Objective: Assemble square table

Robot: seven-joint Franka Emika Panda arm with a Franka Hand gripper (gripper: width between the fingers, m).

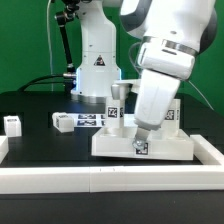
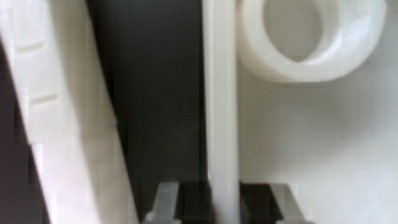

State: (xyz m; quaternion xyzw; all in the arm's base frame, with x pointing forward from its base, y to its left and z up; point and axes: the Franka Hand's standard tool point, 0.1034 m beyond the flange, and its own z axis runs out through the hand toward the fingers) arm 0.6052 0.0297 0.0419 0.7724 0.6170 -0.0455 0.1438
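From here the arm's bulk hides only a small middle part of the tabletop, which lies just behind the front border bar, toward the exterior view's right. The gripper is pinched shut on the tabletop's thin rim, with a finger on either side. An upright leg rises at the tabletop's left part. A second leg is half covered by the arm. A loose leg and an outer leg sit on open dark table at the exterior view's left.
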